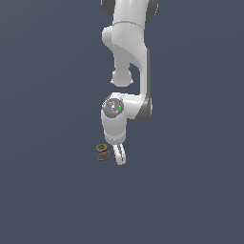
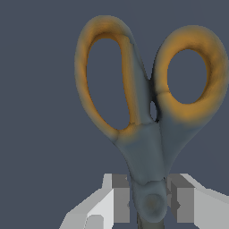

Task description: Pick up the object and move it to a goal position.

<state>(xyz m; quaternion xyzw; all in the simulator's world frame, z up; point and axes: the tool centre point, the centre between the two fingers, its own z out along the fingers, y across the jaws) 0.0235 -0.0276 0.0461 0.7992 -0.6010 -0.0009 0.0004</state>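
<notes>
One gripper (image 2: 152, 203) clamps small scissors (image 2: 147, 112).
Its fingers (image 2: 120, 199) pinch the pivot; orange-lined loops stick out beyond.

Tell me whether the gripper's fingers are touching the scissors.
Touching. The wrist view shows the finger pads pressed against both sides of the scissors at the pivot, with no gap visible between them.
</notes>
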